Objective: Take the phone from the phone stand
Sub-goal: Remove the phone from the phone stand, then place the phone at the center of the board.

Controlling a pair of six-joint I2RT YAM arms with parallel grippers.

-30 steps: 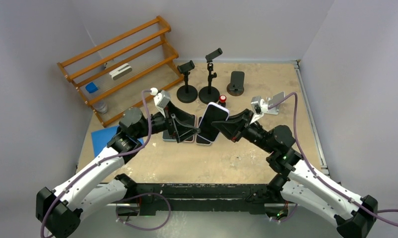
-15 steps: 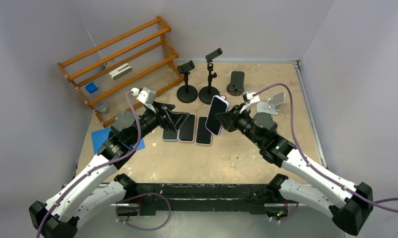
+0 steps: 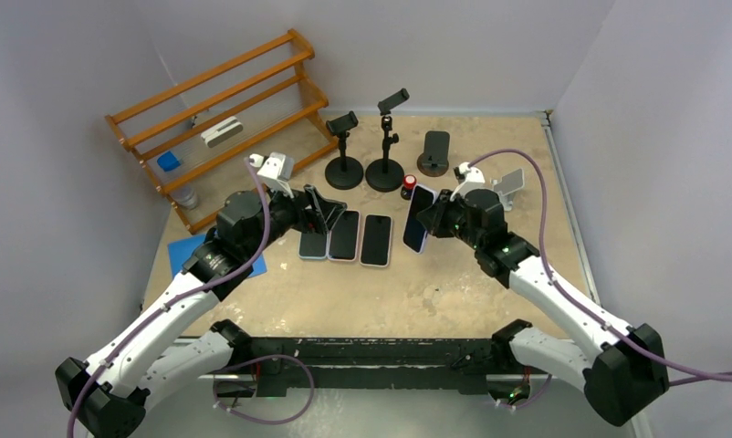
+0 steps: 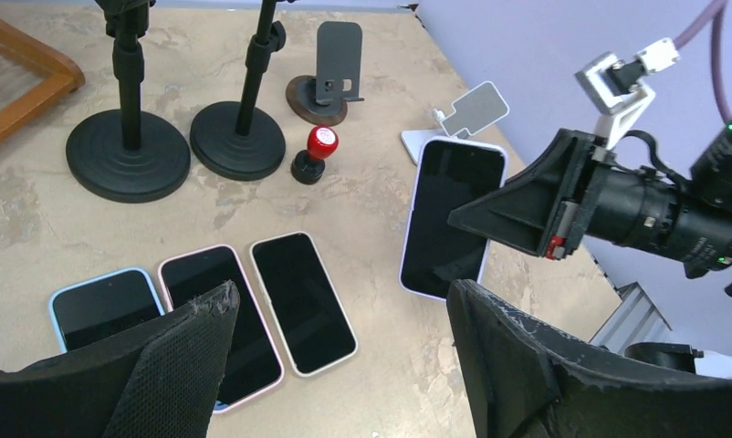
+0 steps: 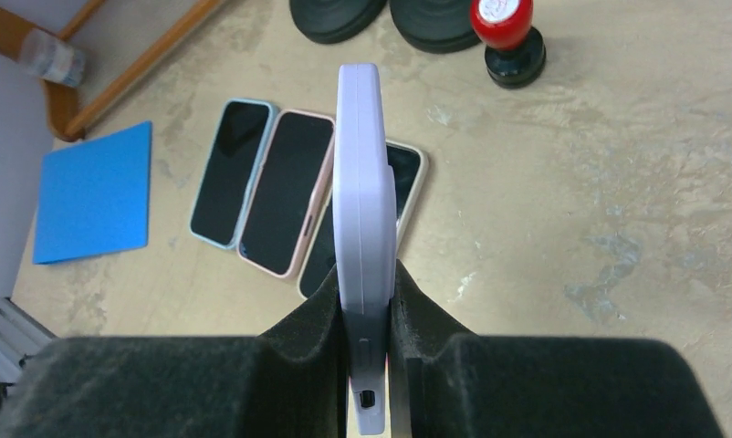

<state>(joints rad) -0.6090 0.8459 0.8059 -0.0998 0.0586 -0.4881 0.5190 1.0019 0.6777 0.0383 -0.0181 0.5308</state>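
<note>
My right gripper (image 3: 433, 219) is shut on a lavender-cased phone (image 3: 418, 219), holding it edge-on and tilted, low over the table just right of a row of three phones. The right wrist view shows the phone's edge (image 5: 365, 182) pinched between the pads of the right gripper (image 5: 370, 301). The left wrist view shows its dark screen (image 4: 452, 217). The white phone stand (image 3: 507, 187) behind it holds nothing. My left gripper (image 3: 321, 214) is open and empty above the row's left end, also in its wrist view (image 4: 342, 301).
Blue (image 3: 313, 239), pink (image 3: 344, 235) and cream (image 3: 377, 239) phones lie flat side by side. Two black pole stands (image 3: 344, 146) (image 3: 385, 137), a black desk stand (image 3: 433, 152) and a red stamp (image 3: 409, 185) stand behind. A wooden rack (image 3: 221, 119) is back left, a blue pad (image 3: 191, 255) at left.
My right gripper has carried the lavender phone rightward and down, from over the row of phones to its right side. My left gripper has drawn back to the left, open.
</note>
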